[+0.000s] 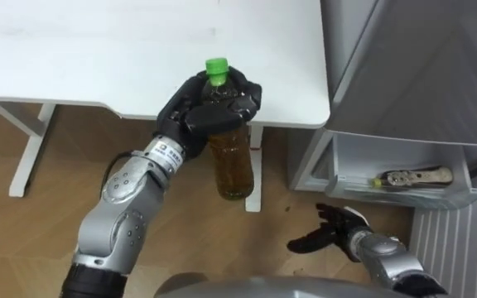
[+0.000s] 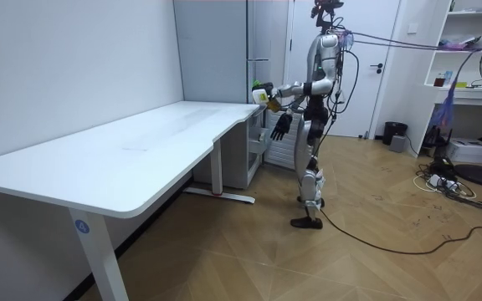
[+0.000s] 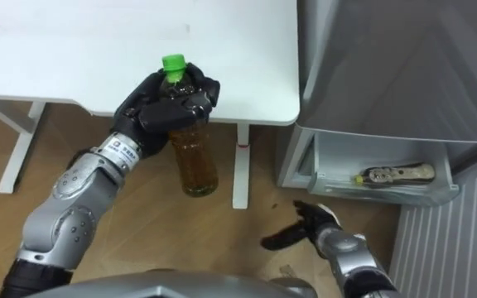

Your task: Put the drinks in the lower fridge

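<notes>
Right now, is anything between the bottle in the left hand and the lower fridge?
Nothing visible. The green-capped amber plastic bottle, in the left hand's fingers, hangs just off the white table's corner; the grey fridge's door shelf lies open to its right.

I count one bottle of tea [image 1: 230,170], one white bench [image 1: 98,50], one fridge [image 1: 421,58] with one bottle [image 1: 412,176] stowed in it, and my two hands: left hand [image 1: 187,114], right hand [image 1: 338,229].
</notes>
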### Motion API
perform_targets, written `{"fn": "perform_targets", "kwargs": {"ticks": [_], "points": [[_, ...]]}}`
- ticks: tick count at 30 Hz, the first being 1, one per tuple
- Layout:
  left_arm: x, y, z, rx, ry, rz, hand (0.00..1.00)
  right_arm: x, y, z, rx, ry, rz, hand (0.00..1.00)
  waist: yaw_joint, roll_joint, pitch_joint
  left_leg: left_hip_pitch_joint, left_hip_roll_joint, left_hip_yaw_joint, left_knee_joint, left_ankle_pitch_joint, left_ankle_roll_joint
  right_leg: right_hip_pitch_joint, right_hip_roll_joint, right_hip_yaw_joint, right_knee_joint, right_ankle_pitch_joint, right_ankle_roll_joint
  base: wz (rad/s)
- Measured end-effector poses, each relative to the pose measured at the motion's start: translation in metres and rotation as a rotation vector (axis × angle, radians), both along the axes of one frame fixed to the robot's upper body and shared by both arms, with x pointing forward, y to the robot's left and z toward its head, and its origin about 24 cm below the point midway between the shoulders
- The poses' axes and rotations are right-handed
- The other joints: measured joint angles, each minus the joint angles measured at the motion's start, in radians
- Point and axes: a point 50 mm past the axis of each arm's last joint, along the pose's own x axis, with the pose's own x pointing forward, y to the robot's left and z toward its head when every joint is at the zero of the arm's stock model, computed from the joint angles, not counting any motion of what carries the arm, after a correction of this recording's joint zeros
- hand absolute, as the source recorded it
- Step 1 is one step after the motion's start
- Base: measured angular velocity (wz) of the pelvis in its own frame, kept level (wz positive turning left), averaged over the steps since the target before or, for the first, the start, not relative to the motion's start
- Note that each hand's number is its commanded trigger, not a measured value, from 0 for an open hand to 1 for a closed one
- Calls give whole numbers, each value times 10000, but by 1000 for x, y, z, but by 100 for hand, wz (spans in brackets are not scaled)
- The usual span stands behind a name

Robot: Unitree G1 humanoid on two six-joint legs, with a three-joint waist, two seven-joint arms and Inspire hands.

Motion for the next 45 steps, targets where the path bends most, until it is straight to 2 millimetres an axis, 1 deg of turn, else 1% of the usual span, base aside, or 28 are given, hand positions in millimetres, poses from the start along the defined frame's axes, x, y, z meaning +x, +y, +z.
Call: {"fn": "perform_targets", "kwargs": {"ticks": [3,7,9,11,15,18,23,26,28,30,32,35,39,45], "points": [[-1,1,-1,49,28,6,100,2,6,1,366,15,490,0,49,19,-12,-53,2,-13,95,-2,2,39,-3,-91,8,0,0,12],[-1,0,-1,132,-9,-3,100,2,9,2,680,40,833,0,108,73,-44,-114,4,-7,147,-2,2,19,-4,-94,10,0,0,1],[-1,1,-2,414,-23,-26,100,6,10,7,859,-195,1150,0,105,111,-66,-114,5,14,148,-2,2,19,-7,-86,18,0,0,0],[-2,1,-3,529,16,-20,100,11,13,12,988,-491,1365,0,98,124,-71,-110,5,21,150,-2,2,21,-10,-86,32,0,0,0],[-3,2,-6,856,48,-36,100,18,20,20,1320,-891,1995,0,177,152,-63,-118,9,29,149,-2,3,-3,-17,-92,92,0,1,0],[-4,3,-10,1085,164,-58,100,19,27,26,1438,-1136,2736,0,244,206,-57,-136,32,82,152,-3,5,-36,-22,-90,145,-1,1,0],[-4,2,-10,1619,-22,-388,100,19,34,35,1873,-1268,3791,0,366,242,-52,-125,31,99,161,-3,5,-42,-32,-92,155,-1,1,0],[-5,0,-10,1706,-128,-616,100,24,35,43,2128,-1492,4378,0,438,229,-50,-134,29,99,152,-3,5,-53,-32,-85,163,-1,2,0],[-5,0,-9,1671,-212,-686,100,26,35,47,2274,-1576,4670,0,437,194,-34,-135,29,97,147,-3,5,-51,-32,-84,163,-2,3,0],[-4,-1,-7,1635,-449,-718,100,28,37,53,2521,-1717,5023,0,430,90,31,-137,30,72,155,-1,6,-52,-26,-78,164,-2,4,0],[-5,-4,-7,1626,-555,-821,100,31,40,59,2736,-1889,5288,0,431,9,54,-152,29,64,168,-1,6,-58,-23,-64,168,-2,3,0],[-6,-11,-6,1655,-688,-1130,100,34,46,67,3167,-2164,5678,0,410,-58,54,-308,29,49,316,-5,12,-122,-25,-59,181,-2,3,5],[-9,-20,-7,1606,-770,-1512,100,35,56,75,4065,-2401,5831,0,422,-46,61,-302,30,70,315,-5,12,-99,-25,-68,173,-2,3,2],[-12,-26,-8,1565,-774,-1897,100,35,61,79,5292,-2550,5273,0,438,-44,63,-300,30,55,255,-4,13,-91,-21,-62,172,-2,3,0]]}}
